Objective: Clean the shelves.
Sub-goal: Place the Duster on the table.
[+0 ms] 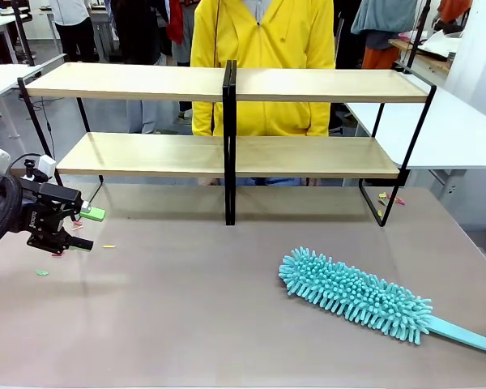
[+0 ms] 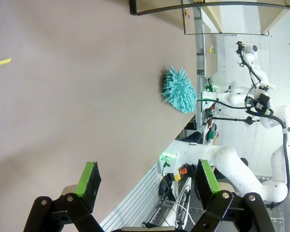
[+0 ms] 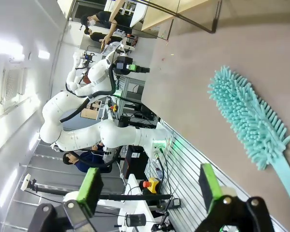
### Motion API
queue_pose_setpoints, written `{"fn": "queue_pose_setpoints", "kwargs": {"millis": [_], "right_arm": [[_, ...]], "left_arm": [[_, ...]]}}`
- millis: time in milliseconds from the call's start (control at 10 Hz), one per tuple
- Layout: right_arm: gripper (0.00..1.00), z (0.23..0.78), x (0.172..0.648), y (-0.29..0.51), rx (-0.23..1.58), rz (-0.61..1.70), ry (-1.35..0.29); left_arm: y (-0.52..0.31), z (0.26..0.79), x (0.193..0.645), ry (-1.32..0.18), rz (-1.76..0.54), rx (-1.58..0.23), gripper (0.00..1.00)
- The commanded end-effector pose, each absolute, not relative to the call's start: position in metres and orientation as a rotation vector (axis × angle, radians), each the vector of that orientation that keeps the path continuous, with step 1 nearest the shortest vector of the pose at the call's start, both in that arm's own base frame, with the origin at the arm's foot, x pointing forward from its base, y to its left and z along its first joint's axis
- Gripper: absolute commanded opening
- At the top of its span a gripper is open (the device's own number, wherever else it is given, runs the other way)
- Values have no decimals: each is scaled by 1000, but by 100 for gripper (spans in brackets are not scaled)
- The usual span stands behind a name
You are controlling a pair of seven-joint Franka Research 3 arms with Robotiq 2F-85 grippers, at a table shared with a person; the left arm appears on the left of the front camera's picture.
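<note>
My left end effector (image 1: 87, 228) hangs low over the left side of the tabletop (image 1: 186, 308). Its two fingers stand wide apart and hold nothing; in the left wrist view the green pads (image 2: 88, 178) have the tabletop's edge and the base of my other arm between them. Just beside the fingertips some small bits lie on the tabletop: a yellow strip (image 1: 108, 245) a little past them, and a green scrap (image 1: 42, 272) nearer to my side.

My right end effector (image 3: 150, 186) is also wide, with nothing between its fingers. In its wrist view the green pads (image 3: 209, 181) rise from the bottom edge, and above them I see the tabletop edge and my other arm (image 3: 82, 130) farther off.

Well apart from my left end effector, toward the right side of the tabletop, lies a teal duster (image 1: 354, 295) with a fluffy head. Its handle (image 1: 466, 335) points to the right front corner. In the right wrist view the duster (image 3: 249, 116) lies ahead of the fingers and to one side, not touched.

The shelves (image 1: 227, 83) stand beyond my left end effector, across the far part of the tabletop. They have an upper and a lower tier of light wooden boards on a thin black frame, with a black post (image 1: 229, 142) in the middle. The boards look bare. A few small coloured bits (image 1: 389, 197) lie by the right foot of the frame.

Behind the shelves a person in a yellow top (image 1: 263, 49) stands at the far side.
</note>
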State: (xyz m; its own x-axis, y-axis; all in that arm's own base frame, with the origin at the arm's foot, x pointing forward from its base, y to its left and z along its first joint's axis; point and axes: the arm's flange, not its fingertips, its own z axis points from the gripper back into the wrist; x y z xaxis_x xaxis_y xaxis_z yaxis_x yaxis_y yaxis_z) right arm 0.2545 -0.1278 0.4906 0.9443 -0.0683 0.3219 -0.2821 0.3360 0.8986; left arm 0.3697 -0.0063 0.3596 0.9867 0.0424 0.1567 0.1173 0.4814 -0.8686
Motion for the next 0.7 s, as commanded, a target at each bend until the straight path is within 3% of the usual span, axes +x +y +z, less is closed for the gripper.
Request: {"fn": "queue_pose_setpoints", "kwargs": {"millis": [0, 600], "right_arm": [[100, 493, 257, -127, 1236, 146, -356], [100, 493, 257, -127, 1236, 146, -356]], "left_arm": [[-10, 360, 367, -177, -35, -1096, 100], [-10, 360, 367, -177, -35, -1096, 100]]}}
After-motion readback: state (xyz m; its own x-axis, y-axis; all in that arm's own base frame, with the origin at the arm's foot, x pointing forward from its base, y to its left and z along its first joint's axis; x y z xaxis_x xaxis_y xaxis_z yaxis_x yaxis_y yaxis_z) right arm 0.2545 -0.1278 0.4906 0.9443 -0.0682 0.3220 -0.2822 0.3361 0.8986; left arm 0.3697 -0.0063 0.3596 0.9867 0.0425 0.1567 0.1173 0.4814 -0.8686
